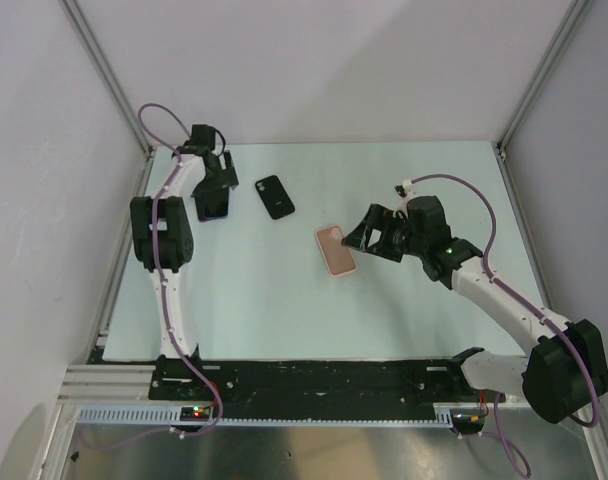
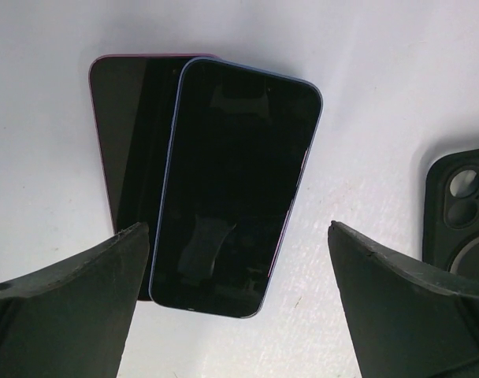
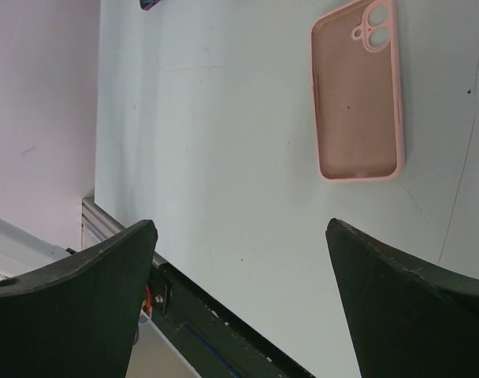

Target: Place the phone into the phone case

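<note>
Two phones lie face up at the far left of the table. A blue-edged phone (image 2: 232,189) rests partly on a pink-edged phone (image 2: 121,134). My left gripper (image 2: 239,315) is open just above them, fingers either side of the blue phone's near end; in the top view it (image 1: 214,190) covers most of the phones (image 1: 215,208). An empty pink case (image 1: 336,250) lies hollow side up mid-table and also shows in the right wrist view (image 3: 358,90). My right gripper (image 1: 367,234) is open and empty just right of it.
A black phone case (image 1: 275,197) lies back side up between the phones and the pink case, and it shows at the right edge of the left wrist view (image 2: 460,213). The black front rail (image 3: 224,323) runs along the table's near edge.
</note>
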Motion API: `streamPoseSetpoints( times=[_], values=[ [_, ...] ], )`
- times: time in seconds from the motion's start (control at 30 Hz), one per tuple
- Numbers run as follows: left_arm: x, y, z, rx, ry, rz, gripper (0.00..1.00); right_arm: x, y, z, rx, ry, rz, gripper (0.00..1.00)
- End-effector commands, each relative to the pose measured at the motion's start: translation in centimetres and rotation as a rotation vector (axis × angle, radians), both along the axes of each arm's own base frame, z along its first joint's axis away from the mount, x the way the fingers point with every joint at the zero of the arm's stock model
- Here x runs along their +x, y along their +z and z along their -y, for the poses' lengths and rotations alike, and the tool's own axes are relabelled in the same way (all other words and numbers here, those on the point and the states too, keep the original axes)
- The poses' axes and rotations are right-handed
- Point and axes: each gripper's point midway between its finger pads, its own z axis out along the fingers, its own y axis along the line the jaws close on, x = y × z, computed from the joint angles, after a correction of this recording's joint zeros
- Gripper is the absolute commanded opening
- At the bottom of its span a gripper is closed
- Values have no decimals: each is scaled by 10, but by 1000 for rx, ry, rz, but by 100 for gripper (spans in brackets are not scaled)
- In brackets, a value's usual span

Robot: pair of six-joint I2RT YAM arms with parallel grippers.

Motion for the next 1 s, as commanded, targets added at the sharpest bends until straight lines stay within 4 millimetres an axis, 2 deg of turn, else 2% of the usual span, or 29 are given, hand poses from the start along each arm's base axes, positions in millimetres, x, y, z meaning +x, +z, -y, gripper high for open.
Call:
streamPoseSetpoints(
  times=[0.0,0.57,0.8,0.97],
  values=[
    [-4,-2,-5,-12,3,-59,98,2,27,-3,23,21,75,95],
    [-13,-23,-5,-46,41,-154,99,-3,27,-7,30,39,64,95],
    [-18,-30,0,-74,57,-181,89,-4,26,-10,35,54,58,94],
    [-18,-32,3,-95,74,-186,86,-4,22,-10,30,57,46,94]
  ],
)
